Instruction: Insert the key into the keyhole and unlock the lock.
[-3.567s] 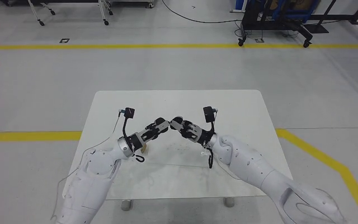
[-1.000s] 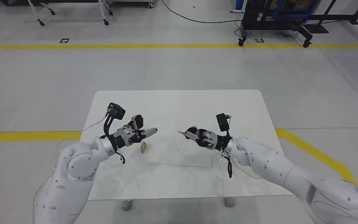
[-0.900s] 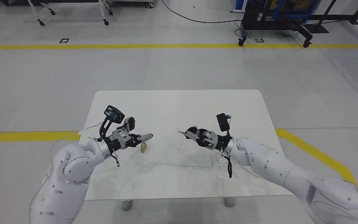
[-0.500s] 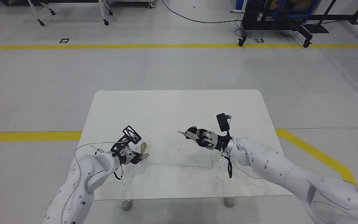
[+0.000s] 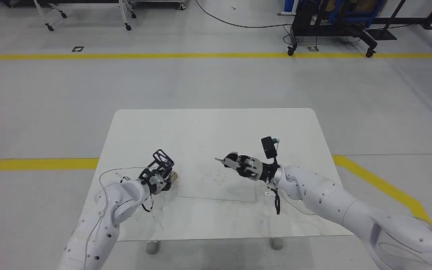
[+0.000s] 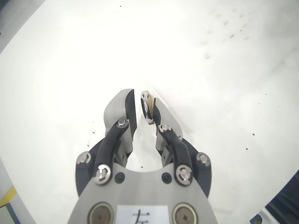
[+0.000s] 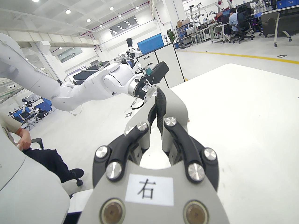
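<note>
Though small, the lock [image 6: 146,109] is judged dense, rigid and smooth: brass body, polished shackle, apt to slip. Best taken across the flat body faces, with the keyhole end left free.
Location: on the desk [image 5: 270,128], left side, nearer the robot.
Left end effector [image 6: 143,99]: parted, straddling the lock, one pad against it, the other just clear. Arm low, wrist pitched down at the desk.
Right end effector [image 5: 228,160]: pads pressed together above mid-desk, well apart from the lock, pointing toward the left arm. Thin sliver at its tip, probably the key [image 5: 217,160].
</note>
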